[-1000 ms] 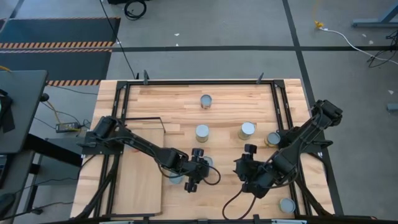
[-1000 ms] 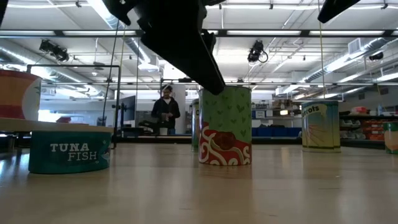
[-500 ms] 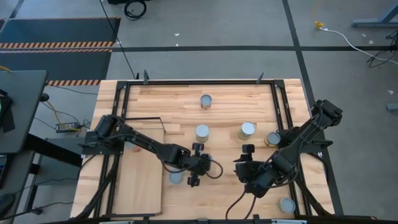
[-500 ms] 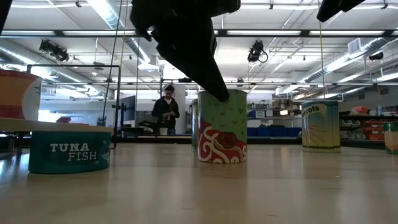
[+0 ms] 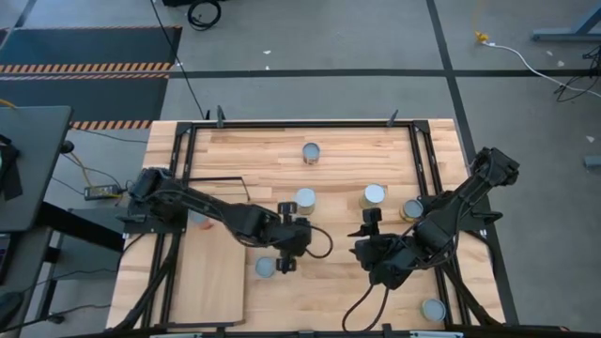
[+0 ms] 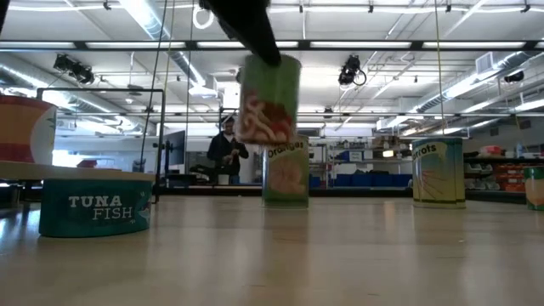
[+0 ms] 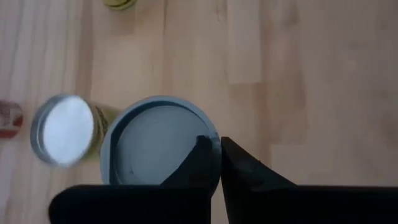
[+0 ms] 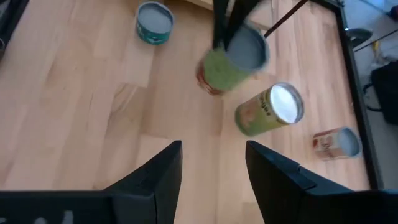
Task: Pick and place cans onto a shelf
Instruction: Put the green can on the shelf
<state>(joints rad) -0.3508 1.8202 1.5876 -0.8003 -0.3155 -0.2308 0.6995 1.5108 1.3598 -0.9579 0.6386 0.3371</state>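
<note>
Above the bench [image 5: 338, 155] centre, green can [image 6: 270, 99] with red-and-white swirl label and grey lid, lifted clear, left gripper [image 5: 285, 238] fingers clamped on its rim, right gripper [image 8: 211, 163] nearby, fingers partly open, empty.

Left hand [image 5: 285, 247] w/ green can [image 6: 269, 99] lifted clear of table [image 5: 347, 155]. Tuna tin [image 5: 266, 267] just beside it, orange-label can [image 5: 305, 199] near behind. Right hand [image 5: 368, 222] close by, mid-table. Shelf [image 5: 211, 272] board bare near front edge.
</note>
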